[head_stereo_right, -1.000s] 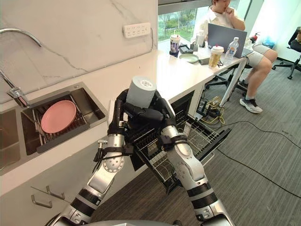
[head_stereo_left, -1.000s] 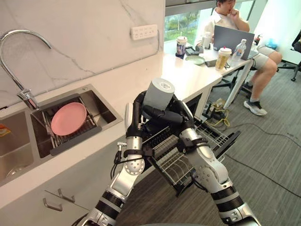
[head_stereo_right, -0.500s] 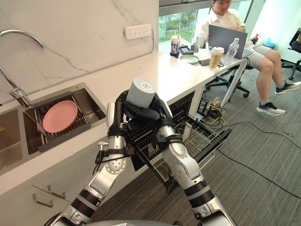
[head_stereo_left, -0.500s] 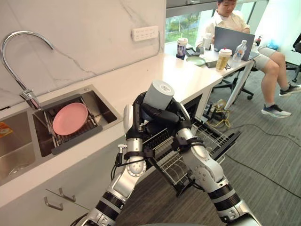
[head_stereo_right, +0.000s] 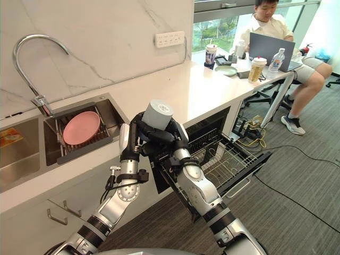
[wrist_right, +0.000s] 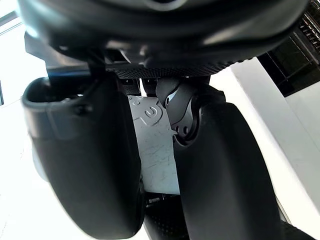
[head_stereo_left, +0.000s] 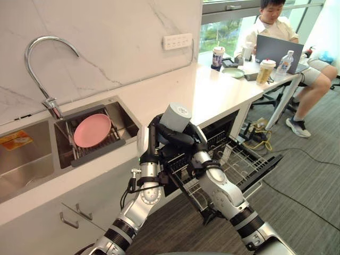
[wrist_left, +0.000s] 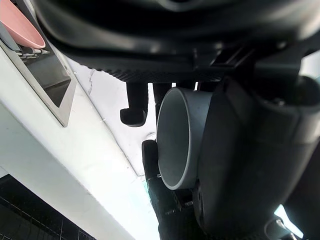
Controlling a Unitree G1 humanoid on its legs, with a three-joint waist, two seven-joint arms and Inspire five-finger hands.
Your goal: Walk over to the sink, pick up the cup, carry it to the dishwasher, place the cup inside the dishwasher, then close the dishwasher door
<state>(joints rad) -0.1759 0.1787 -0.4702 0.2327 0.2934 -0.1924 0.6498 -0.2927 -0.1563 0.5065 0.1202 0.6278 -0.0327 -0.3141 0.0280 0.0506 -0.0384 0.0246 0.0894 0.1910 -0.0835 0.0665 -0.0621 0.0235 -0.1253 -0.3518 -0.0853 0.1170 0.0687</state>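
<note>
Holding one grey cup (head_stereo_left: 176, 117) between both hands: left robot hand (head_stereo_left: 151, 138) and right robot hand (head_stereo_left: 186, 142) each have fingers curled round its wall, clamping it from opposite sides. Cup is in the air, closed end up, in front of the tabletop (head_stereo_left: 207, 93) edge and above the open dishwasher (head_stereo_left: 220, 130). Left wrist view looks into its mouth. Right wrist view shows faint marks on its wall, unreadable.

Dishwasher: door (head_stereo_left: 265, 169) down, one wire rack (head_stereo_left: 234, 159) pulled out over it.

Sink (head_stereo_left: 123, 118): two basins. One pink plate (head_stereo_left: 92, 130) lies on a grid in the basin nearer the dishwasher. One orange label (head_stereo_left: 16, 140) sits at the other basin, text too small to read. One faucet (head_stereo_left: 41, 58). One white socket strip (head_stereo_left: 178, 41) on the wall. Two handles (head_stereo_left: 70, 220) on the cabinet below.

Far desk: one person (head_stereo_left: 276, 24), one laptop (head_stereo_left: 279, 48), one bottle (head_stereo_left: 287, 60), one printed tumbler (head_stereo_left: 217, 57), one lidded paper drink (head_stereo_left: 264, 70), one green dish (head_stereo_left: 234, 72). Print on these can't be read.

Versus half a second ago: the whole view has shifted, so the camera moved, and more of the sink and faucet shows. The right hand's fingers have closed further on the cup, same closed end up.
</note>
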